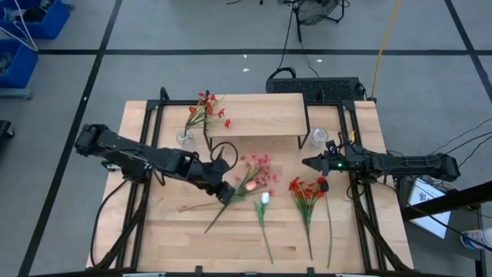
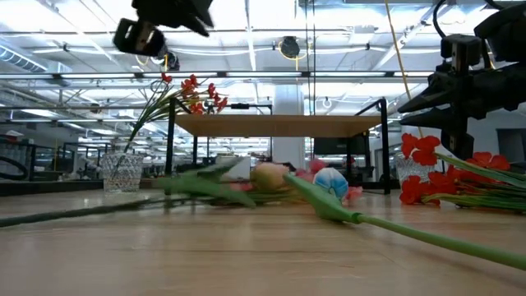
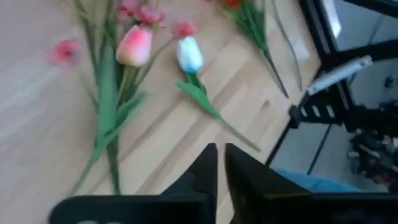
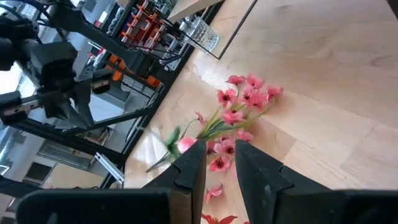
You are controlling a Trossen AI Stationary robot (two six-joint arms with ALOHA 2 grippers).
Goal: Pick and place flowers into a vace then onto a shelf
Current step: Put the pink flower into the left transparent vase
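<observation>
Loose flowers lie on the table: a pink spray (image 1: 257, 168), a pink bud (image 1: 250, 185), a white tulip bud (image 1: 264, 198) and red sprays (image 1: 307, 192). More red flowers (image 1: 207, 108) stand in a glass vase (image 1: 185, 138) to the left of the light-wood shelf (image 1: 254, 115). My left gripper (image 1: 227, 192) hovers shut just left of the pink bud (image 3: 134, 46), above the stems, touching nothing. My right gripper (image 1: 307, 163) is slightly open and hangs in the air right of the pink spray (image 4: 245, 99), above the red sprays.
A second, empty glass vase (image 1: 319, 138) stands by the shelf's right legs. Black frame rails (image 1: 357, 200) run along both table sides. Bare wood (image 1: 177, 231) lies near the near-left corner.
</observation>
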